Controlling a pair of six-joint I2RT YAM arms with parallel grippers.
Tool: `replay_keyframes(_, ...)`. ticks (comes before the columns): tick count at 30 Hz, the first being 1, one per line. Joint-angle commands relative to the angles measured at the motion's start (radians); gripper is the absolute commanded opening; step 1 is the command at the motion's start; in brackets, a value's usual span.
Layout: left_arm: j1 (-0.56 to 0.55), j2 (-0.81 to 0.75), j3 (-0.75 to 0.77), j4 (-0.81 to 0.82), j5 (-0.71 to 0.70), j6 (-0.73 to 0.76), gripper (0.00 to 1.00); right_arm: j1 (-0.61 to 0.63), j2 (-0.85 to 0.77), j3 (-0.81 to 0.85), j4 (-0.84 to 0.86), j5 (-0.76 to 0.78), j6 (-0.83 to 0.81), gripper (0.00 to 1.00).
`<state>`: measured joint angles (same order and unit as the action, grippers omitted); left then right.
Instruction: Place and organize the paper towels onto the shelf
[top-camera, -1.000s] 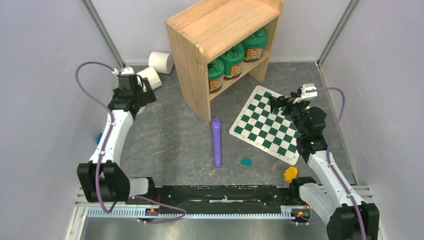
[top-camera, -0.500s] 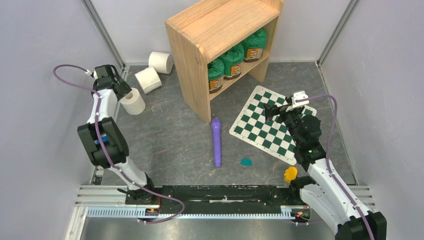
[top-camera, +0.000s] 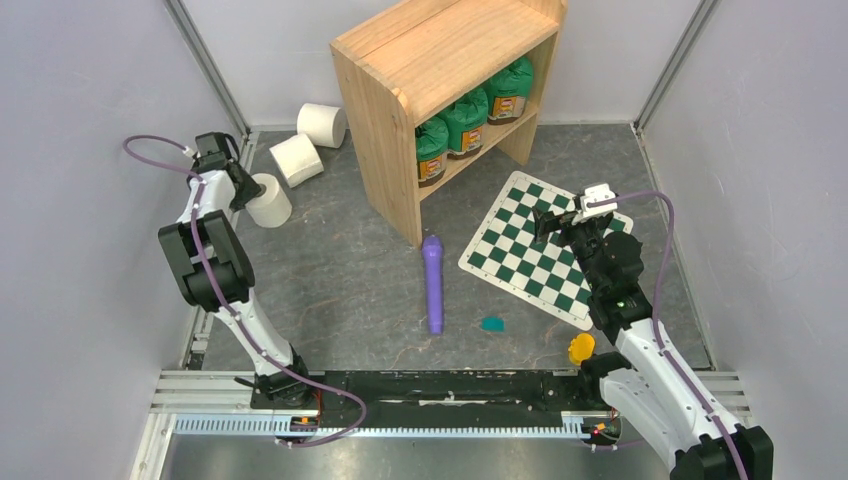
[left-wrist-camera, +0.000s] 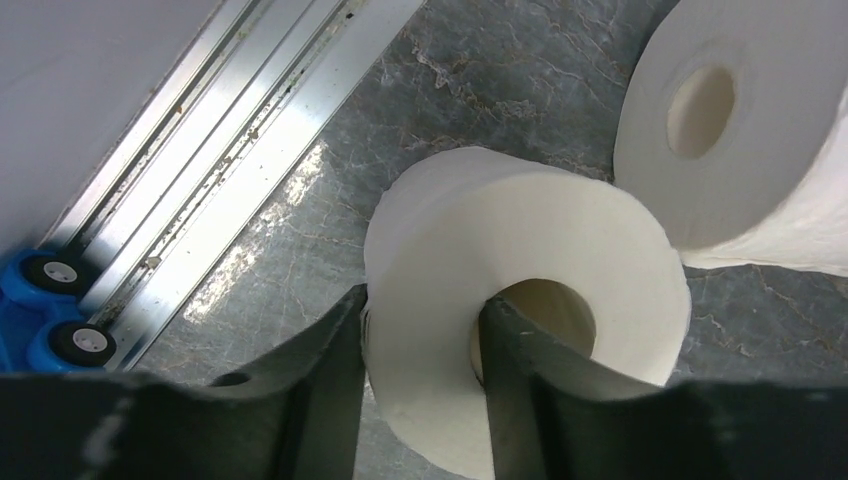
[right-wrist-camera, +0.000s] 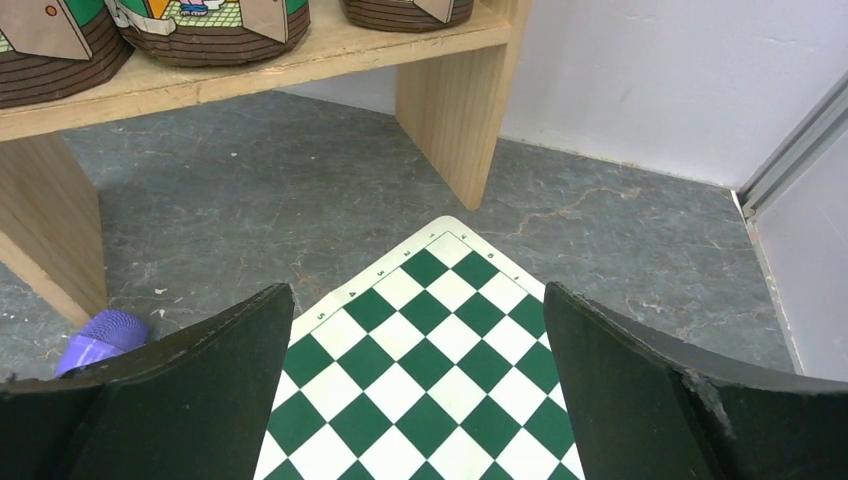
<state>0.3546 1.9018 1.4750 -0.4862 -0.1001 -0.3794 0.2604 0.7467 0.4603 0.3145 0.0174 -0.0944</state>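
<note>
Left wrist view: left pincer (left-wrist-camera: 422, 308) grasps a paper towel roll (left-wrist-camera: 545, 225) by its wall, one finger (left-wrist-camera: 505, 385) inside the core, on the table (top-camera: 340, 285) left of the shelf (top-camera: 445, 50); right pincer (right-wrist-camera: 415, 300) released over the chessboard (right-wrist-camera: 440, 405).

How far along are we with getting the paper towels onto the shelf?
Nothing shelved yet: the shelf holds only green canisters. In hand: left tool pinches the nearest roll's wall, one finger in its core. Left: shelving it and two other rolls.
</note>
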Motion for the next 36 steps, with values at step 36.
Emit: replay_keyframes(36, -0.47, -0.769, -0.332, -0.247, 0.209, 0.171, 0.08, 0.535, 0.294, 0.194, 0.097, -0.48, -0.204, 0.97)
